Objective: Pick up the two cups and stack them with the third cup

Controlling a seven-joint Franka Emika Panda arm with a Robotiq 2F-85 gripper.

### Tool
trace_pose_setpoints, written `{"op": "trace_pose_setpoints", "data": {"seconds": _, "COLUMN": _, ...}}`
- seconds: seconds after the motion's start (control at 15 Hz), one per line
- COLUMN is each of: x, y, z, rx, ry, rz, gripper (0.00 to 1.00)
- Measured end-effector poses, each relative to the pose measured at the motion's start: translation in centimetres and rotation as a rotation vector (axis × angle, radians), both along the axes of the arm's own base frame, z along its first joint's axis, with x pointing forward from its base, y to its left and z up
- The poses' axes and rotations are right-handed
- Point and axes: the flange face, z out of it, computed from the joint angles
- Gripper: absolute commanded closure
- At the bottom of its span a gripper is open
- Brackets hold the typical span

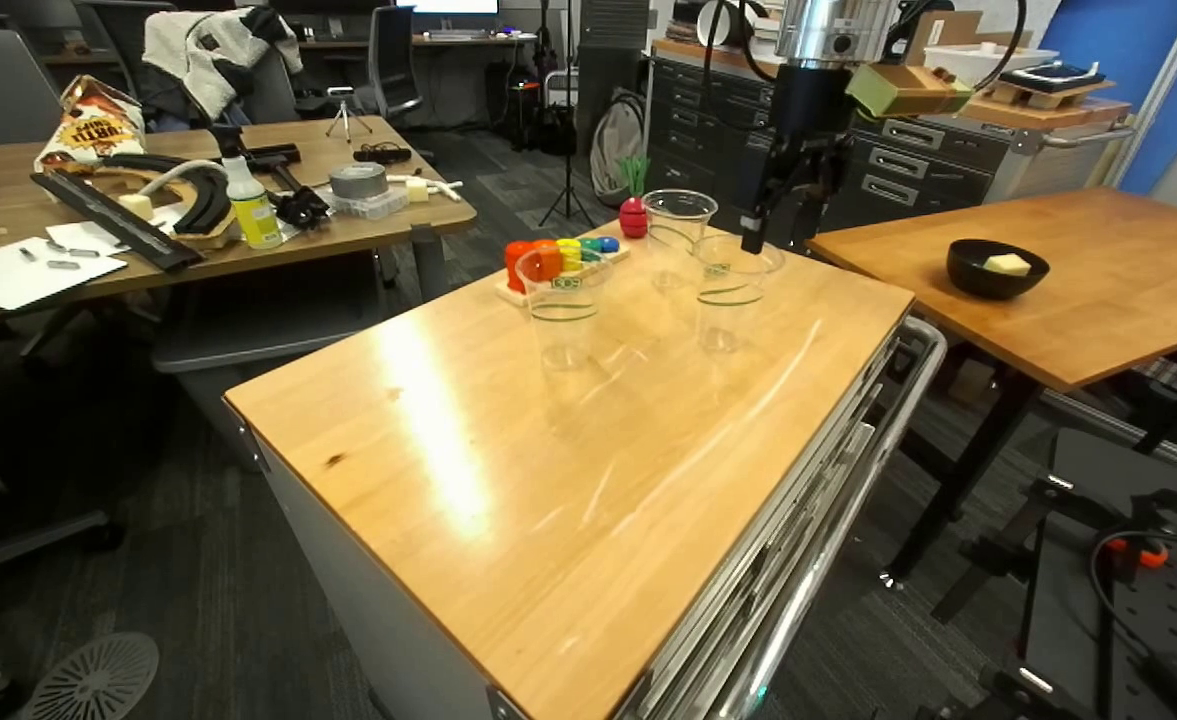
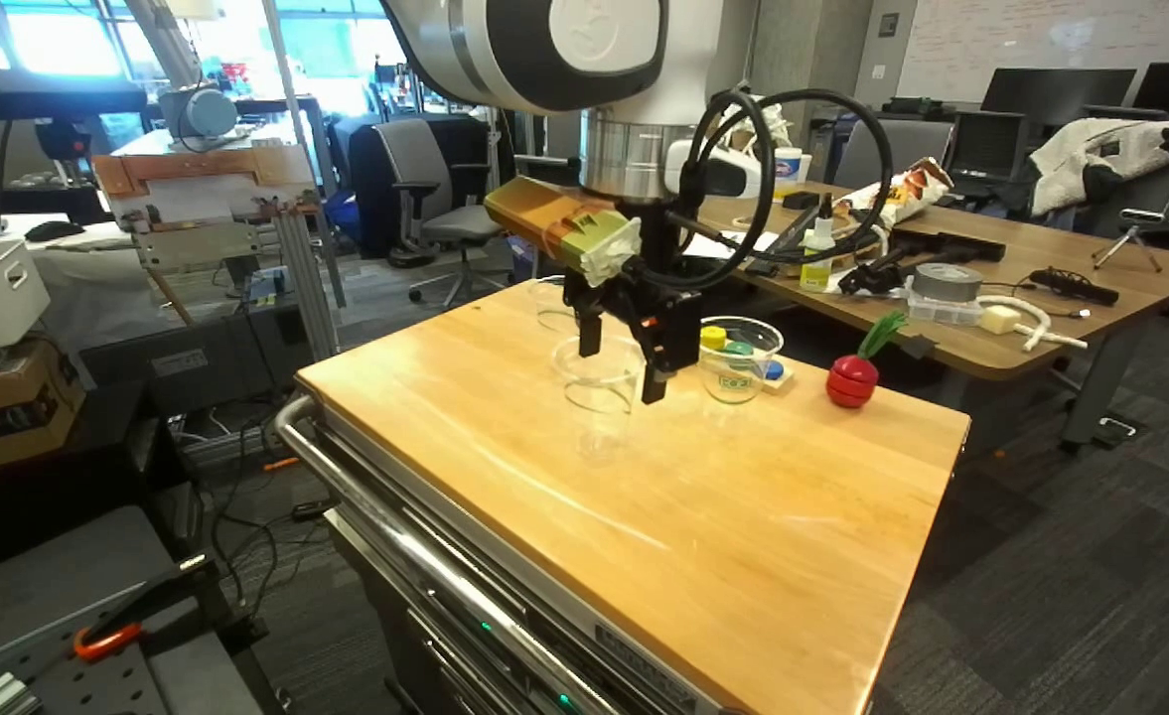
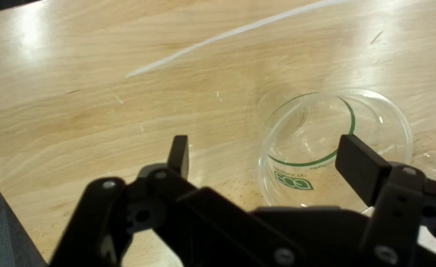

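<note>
Beside the red end of the board of coloured pieces (image 1: pixel 510 296), the red-end cup (image 1: pixel 564 318), clear and colourless, is seen standing upright on the wooden cart top (image 1: pixel 508 480). Near the board's blue end, the blue-end cup (image 1: pixel 670 235), its like in look, is stood upright too. Farther out from the board than either, the outer cup (image 1: pixel 728 305) is set upright, and all three are placed apart, unstacked. Out from the board, at the outer cup's mouth, the gripper (image 2: pixel 623 369) is held with its fingers pointed down and spread wide; the tool is released. In the wrist view, one finger is shown across that mouth and its mate outside the rim, over the wood. Whether the former is dipped below the rim, or touched to it, cannot be told. Past the board's blue end, a red radish-like toy (image 2: pixel 852 382) with green leaves is stood. Across the board from the outer cup, a spray bottle (image 1: pixel 256 212) is found on a brown desk (image 1: pixel 423 210). On the outer cup's side, well apart from the board, a black bowl (image 1: pixel 978 280) with a pale yellow piece (image 1: pixel 1008 264) inside is set on a neighbouring table (image 1: pixel 1138 250).
</note>
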Motion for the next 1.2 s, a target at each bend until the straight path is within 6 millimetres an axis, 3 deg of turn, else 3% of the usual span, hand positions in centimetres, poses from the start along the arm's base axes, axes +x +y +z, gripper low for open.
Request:
{"op": "trace_pose_setpoints", "data": {"seconds": 0.13, "x": 0.1, "y": 0.0, "z": -0.5, "rx": 0.009, "ry": 0.006, "rz": 0.01, "gripper": 0.3}}
{"op": "trace_pose_setpoints", "data": {"seconds": 0.67, "x": 0.4, "y": -0.5, "z": -1.2, "rx": 0.053, "ry": 0.003, "rz": 0.031, "gripper": 0.91}}
{"op": "trace_pose_setpoints", "data": {"seconds": 0.87, "x": 0.4, "y": -0.7, "z": -1.1, "rx": 0.055, "ry": 0.0, "rz": 0.033, "gripper": 0.96}}
{"op": "trace_pose_setpoints", "data": {"seconds": 1.2, "x": 0.8, "y": -0.8, "z": 0.1, "rx": 0.053, "ry": -0.025, "rz": 0.031, "gripper": 0.92}}
